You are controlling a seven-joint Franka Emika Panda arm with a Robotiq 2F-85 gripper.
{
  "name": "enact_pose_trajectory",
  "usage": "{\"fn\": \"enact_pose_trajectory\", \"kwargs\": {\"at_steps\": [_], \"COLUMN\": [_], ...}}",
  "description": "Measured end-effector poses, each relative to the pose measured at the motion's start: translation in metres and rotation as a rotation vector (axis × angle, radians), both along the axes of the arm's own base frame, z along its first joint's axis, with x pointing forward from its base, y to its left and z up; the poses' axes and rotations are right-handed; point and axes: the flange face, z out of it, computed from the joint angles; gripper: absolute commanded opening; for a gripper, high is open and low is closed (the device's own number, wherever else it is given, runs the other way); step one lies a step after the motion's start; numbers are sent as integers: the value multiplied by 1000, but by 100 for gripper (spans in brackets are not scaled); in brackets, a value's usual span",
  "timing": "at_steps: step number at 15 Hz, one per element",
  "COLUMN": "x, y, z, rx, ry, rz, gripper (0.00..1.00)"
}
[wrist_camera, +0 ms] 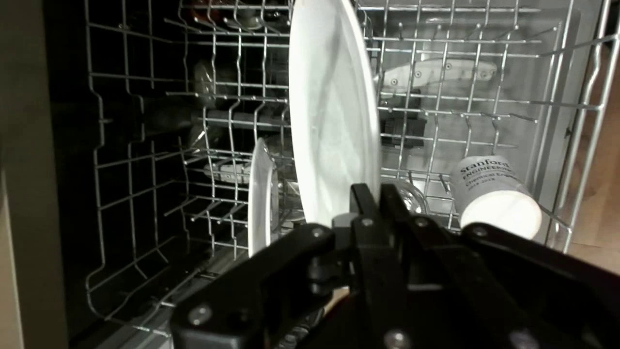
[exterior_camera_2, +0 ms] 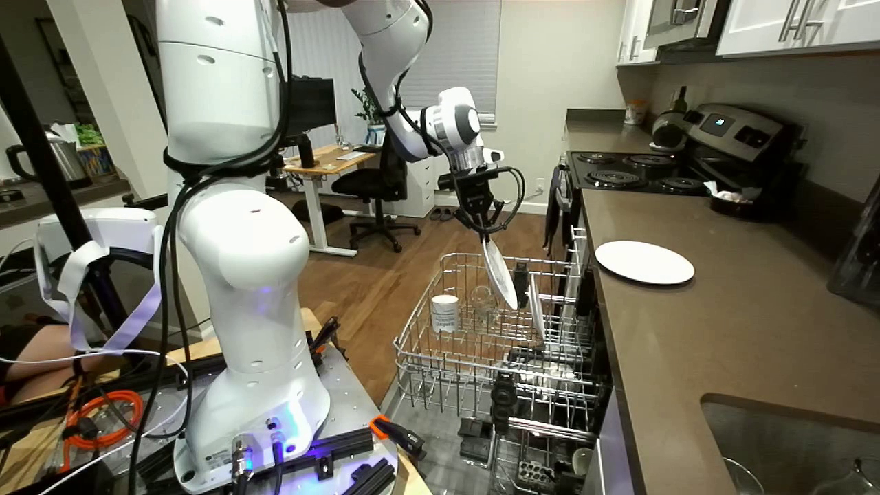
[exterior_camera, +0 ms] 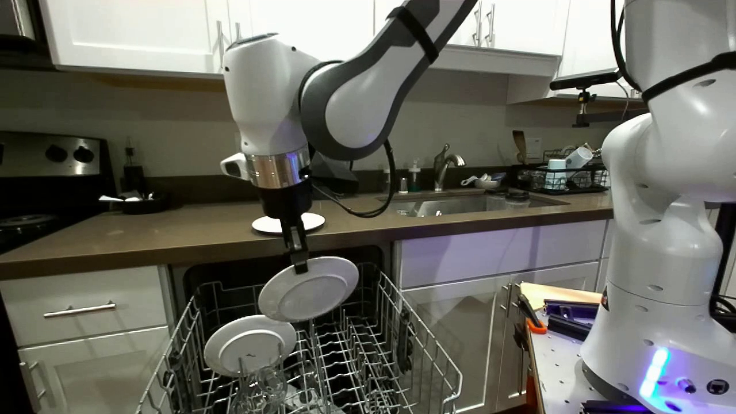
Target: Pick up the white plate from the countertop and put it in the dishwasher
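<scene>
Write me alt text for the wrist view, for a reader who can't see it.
A black robot hand grips a white plate by its rim, with a wire dishwasher rack spread out behind it. In the rack, a second plate stands to the left and a pale cup printed "Stanford Engineering" to the right.

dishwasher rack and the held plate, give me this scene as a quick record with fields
Dishwasher rack: pulled out
Rack contents: tilted white plate, Stanford Engineering cup, clear glassware
Held white plate: pinched at its rim, tilted; contact with rack unclear
End effector: closed on that rim
Countertop: another white plate, lying flat
</scene>
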Motion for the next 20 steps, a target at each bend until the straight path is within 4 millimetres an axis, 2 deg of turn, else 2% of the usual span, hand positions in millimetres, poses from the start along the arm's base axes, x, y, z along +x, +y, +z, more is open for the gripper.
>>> {"fn": "enact_pose_trajectory", "kwargs": {"at_steps": [3, 9, 15, 20], "x": [8, 38, 71, 79], "y": [12, 21, 28, 25], "z": [-7, -15, -7, -11], "rx": [60, 141, 212, 225], "ry": [13, 46, 24, 24], "rz": [54, 125, 110, 95], "gripper": [7, 7, 7, 7]}}
